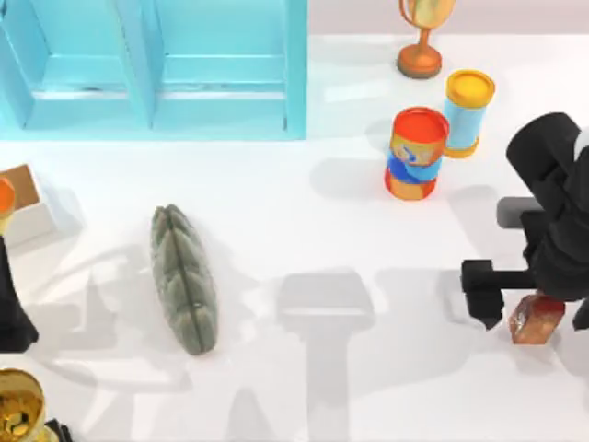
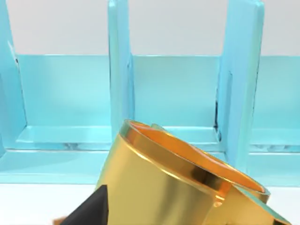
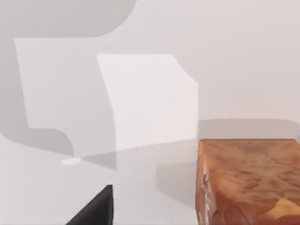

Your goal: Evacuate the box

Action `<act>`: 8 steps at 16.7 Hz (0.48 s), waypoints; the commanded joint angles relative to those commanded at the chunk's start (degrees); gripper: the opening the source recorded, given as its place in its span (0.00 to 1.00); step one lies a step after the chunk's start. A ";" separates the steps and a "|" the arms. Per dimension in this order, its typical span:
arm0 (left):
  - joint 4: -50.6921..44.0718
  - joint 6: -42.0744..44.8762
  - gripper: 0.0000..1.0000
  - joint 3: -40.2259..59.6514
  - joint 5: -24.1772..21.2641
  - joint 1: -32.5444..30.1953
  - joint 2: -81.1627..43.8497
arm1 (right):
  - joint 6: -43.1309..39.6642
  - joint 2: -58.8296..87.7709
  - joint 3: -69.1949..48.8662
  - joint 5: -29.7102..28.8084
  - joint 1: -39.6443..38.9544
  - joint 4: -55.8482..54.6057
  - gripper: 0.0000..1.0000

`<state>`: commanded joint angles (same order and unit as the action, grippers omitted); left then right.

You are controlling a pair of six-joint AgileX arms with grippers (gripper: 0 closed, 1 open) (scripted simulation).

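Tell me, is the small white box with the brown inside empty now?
Cannot tell. The small white box lies at the table's left edge, partly cut off, with an orange object overlapping its corner. The brown inside that shows looks bare.

Top camera looks down; wrist cameras sit close above table (image 1: 276, 212).

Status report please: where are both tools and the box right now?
Left tool at table's left edge, gold cup close before its camera. Right tool by reddish-brown carton, far right. Box at left edge, cushion nearby.
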<state>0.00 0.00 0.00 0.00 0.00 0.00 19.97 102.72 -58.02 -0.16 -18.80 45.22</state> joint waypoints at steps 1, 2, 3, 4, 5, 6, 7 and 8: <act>0.00 0.00 1.00 0.00 0.00 0.00 0.00 | 0.00 -0.18 -0.46 0.00 -0.01 0.66 1.00; 0.00 0.00 1.00 0.00 0.00 0.00 0.00 | 0.00 -0.51 -1.24 0.00 -0.02 1.80 1.00; 0.00 0.00 1.00 0.00 0.00 0.00 0.00 | -0.01 -0.99 -2.25 0.01 -0.02 3.34 1.00; 0.00 0.00 1.00 0.00 0.00 0.00 0.00 | -0.02 -1.60 -3.41 0.01 -0.01 5.20 1.00; 0.00 0.00 1.00 0.00 0.00 0.00 0.00 | -0.04 -2.29 -4.68 0.01 0.00 7.27 1.00; 0.00 0.00 1.00 0.00 0.00 0.00 0.00 | -0.07 -3.02 -6.00 0.01 0.02 9.41 1.00; 0.00 0.00 1.00 0.00 0.00 0.00 0.00 | -0.10 -3.78 -7.30 0.01 0.04 11.52 1.00; 0.00 0.00 1.00 0.00 0.00 0.00 0.00 | -0.13 -4.52 -8.53 0.01 0.06 13.48 1.00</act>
<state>0.00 0.00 0.00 0.00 0.00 0.00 19.83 98.20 -66.56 -0.15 -18.73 58.70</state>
